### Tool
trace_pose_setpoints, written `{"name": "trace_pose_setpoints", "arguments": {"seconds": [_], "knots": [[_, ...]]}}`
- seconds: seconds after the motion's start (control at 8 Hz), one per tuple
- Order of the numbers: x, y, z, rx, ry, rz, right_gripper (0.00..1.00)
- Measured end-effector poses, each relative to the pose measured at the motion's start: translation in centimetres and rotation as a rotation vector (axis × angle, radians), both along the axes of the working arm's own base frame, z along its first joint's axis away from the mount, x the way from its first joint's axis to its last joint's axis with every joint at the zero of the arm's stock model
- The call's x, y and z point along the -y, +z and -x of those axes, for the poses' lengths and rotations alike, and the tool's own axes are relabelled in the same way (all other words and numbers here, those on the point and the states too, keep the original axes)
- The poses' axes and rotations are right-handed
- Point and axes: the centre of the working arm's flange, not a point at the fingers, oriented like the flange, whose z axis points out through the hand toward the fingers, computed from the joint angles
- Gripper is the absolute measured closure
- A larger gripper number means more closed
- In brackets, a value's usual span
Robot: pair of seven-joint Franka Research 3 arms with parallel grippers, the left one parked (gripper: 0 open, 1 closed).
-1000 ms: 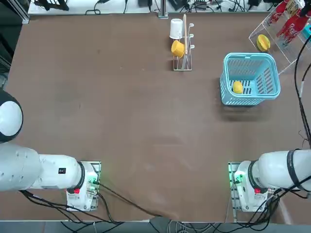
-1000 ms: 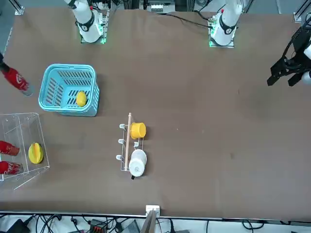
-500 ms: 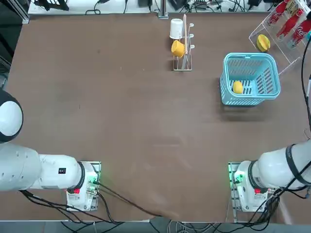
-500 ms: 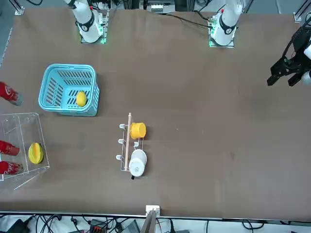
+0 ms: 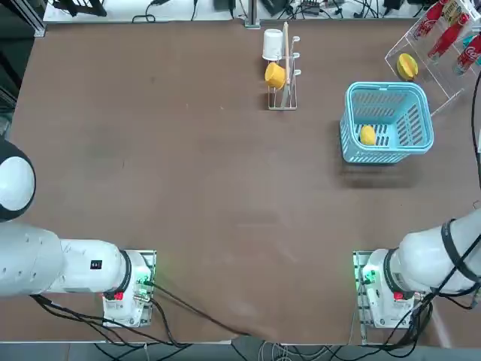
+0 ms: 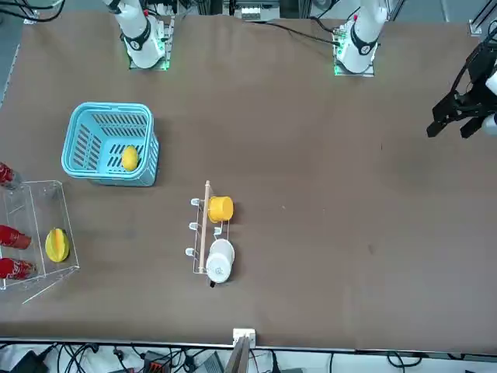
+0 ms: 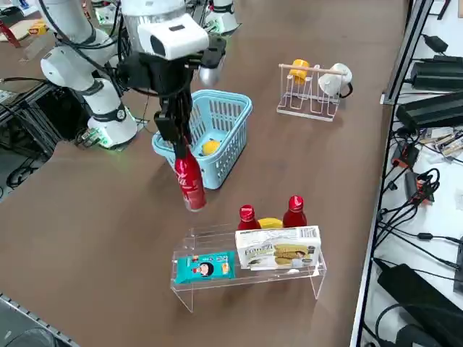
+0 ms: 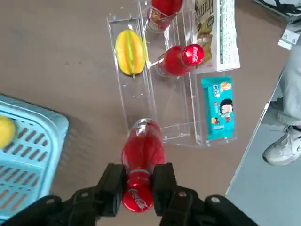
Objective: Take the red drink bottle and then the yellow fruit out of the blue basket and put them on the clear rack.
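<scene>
The right gripper (image 8: pixel 145 181) is closed around the capped neck of the red drink bottle (image 8: pixel 143 150), leaving its base free, likely so it can be stood on the clear rack (image 7: pixel 249 278), near whose edge it hangs. The yellow fruit (image 5: pixel 367 134) lies in the blue basket (image 5: pixel 387 89) beside that rack, presumably waiting because the one working gripper is taken up by the bottle.

My gripper (image 8: pixel 139 188) grips the red drink bottle (image 8: pixel 143 157) near its cap; the clear rack (image 8: pixel 174 101) lies beyond, the yellow fruit (image 8: pixel 6 131) inside the blue basket (image 8: pixel 30 150).
</scene>
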Motion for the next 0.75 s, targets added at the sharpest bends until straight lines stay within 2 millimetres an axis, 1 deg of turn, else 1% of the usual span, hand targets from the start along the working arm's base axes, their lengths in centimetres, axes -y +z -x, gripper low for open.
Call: {"name": "trace_pose_setpoints", "arguments": {"seconds": [0.25,0.38,0.62,0.75], "knots": [[2.5,-2.3,-0.4,-0.008,0.090,0.021,0.64],[3.4,-3.7,-0.8,0.001,0.110,0.014,0.64],[4.2,-6.3,-1.4,0.000,0.109,-0.026,0.64],[4.4,-7.2,-1.5,-0.010,0.108,-0.031,0.64]]}}
